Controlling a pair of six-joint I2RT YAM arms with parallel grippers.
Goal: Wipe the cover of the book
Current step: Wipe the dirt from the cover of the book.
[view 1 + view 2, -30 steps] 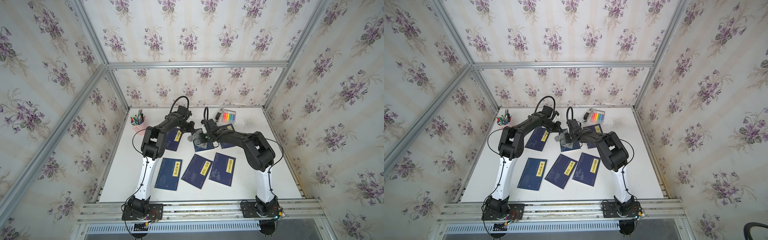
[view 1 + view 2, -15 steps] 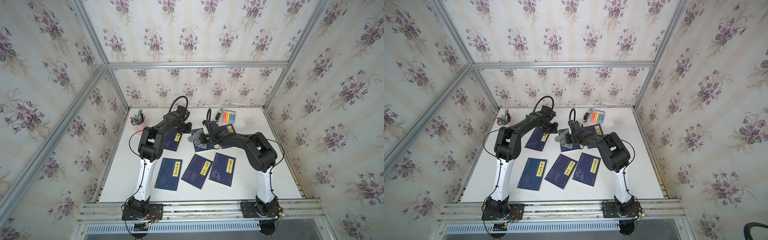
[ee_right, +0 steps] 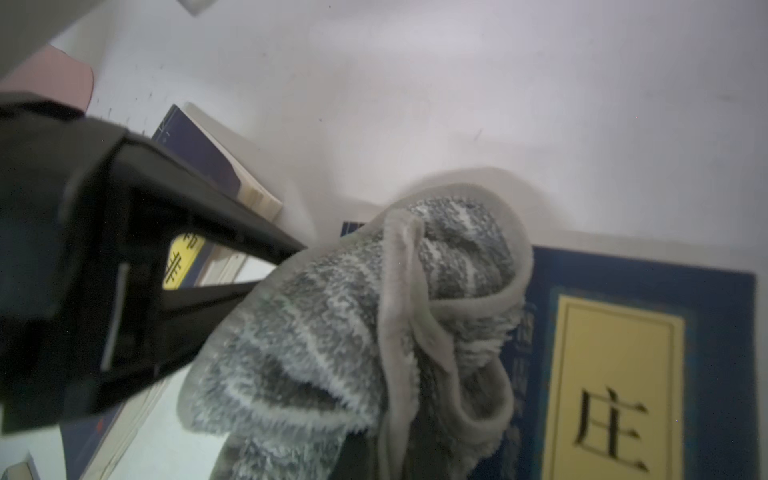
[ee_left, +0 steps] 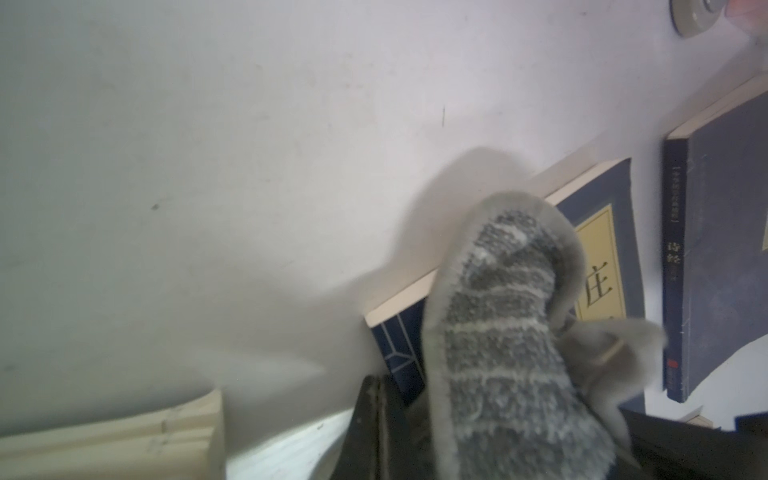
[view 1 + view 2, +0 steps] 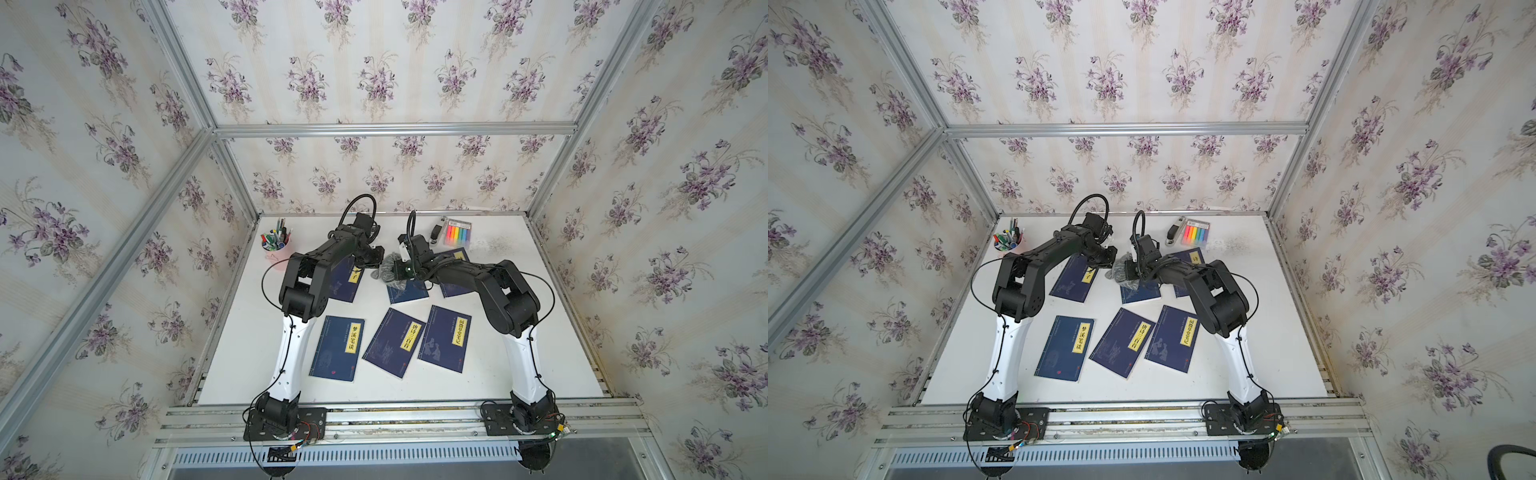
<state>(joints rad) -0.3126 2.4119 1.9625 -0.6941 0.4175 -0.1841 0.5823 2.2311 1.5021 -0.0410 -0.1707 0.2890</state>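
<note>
The book (image 5: 409, 291) with the yellow label lies flat in the middle of the back row, a little behind the centre of the table (image 5: 519, 365), between two other blue books (image 5: 345, 282). A grey cloth (image 5: 388, 270) is bunched over its far left corner and spills off onto the table. The rest of the cover, label included, is bare.

Both grippers meet at that cloth. The right gripper (image 5: 400, 271) is buried in the bunch above the book's far edge. Its tips are hidden, but it looks clamped tight, with the cloth hanging from it. The left gripper (image 5: 374, 261) comes in from the left, over the gap beside the book, its tips pinched together on the cloth's edge.
</note>
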